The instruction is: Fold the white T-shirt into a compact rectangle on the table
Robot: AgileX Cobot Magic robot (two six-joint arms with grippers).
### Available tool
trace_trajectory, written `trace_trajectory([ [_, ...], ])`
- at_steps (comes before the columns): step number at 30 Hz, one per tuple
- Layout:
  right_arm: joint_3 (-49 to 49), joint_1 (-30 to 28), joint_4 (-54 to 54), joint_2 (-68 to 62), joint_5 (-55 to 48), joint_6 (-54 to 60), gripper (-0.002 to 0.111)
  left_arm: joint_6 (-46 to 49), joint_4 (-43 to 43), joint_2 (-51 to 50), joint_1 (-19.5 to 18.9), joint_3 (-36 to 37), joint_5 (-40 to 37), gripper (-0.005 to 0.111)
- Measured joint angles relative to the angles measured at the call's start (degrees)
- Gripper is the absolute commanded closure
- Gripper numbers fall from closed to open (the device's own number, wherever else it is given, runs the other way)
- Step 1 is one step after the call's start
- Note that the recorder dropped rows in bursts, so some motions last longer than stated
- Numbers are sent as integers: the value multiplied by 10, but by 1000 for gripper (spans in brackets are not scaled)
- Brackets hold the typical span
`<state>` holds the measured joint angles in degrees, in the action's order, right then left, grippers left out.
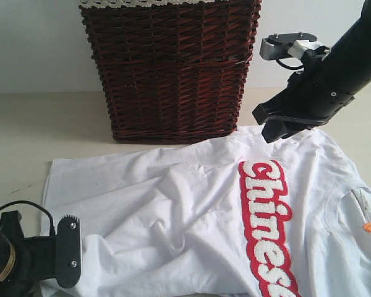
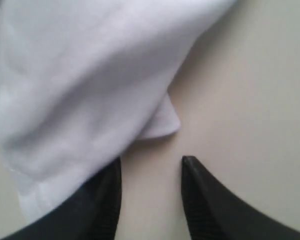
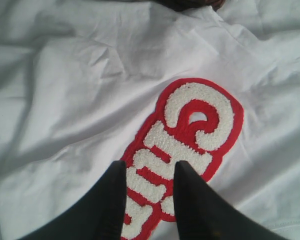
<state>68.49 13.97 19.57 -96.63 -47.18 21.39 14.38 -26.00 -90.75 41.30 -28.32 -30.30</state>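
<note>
White T-shirt (image 1: 173, 216) is lying unfolded and pretty wrinkly on the pale beige table (image 1: 25, 130), fuzzy red-outlined lettering (image 1: 266, 210) face up, collar and orange tag (image 1: 368, 227) toward the right.

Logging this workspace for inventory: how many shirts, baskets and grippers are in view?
White T-shirt: 1
Wicker basket: 1
Grippers: 2, the left gripper and the right gripper
Total: 4
</note>
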Motion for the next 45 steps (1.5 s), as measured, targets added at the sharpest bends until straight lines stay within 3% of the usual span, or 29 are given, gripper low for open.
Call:
trace_trajectory([
  [10,0,0,0,0,0,1,76,-240,-261,-16,0,0,19,66],
  [18,0,0,0,0,0,3,76,-273,-336,-17,0,0,10,67],
  [21,0,0,0,0,0,3,76,-274,-345,-17,0,0,10,76],
  [25,0,0,0,0,2,3,76,-274,-349,-17,0,0,10,105],
  [26,0,0,0,0,2,3,76,-275,-349,-17,0,0,9,106],
  [38,0,0,0,0,2,3,76,-280,-291,-15,1,-43,0,107],
  [45,0,0,1,0,2,4,76,-280,-251,31,12,-62,88,107],
])
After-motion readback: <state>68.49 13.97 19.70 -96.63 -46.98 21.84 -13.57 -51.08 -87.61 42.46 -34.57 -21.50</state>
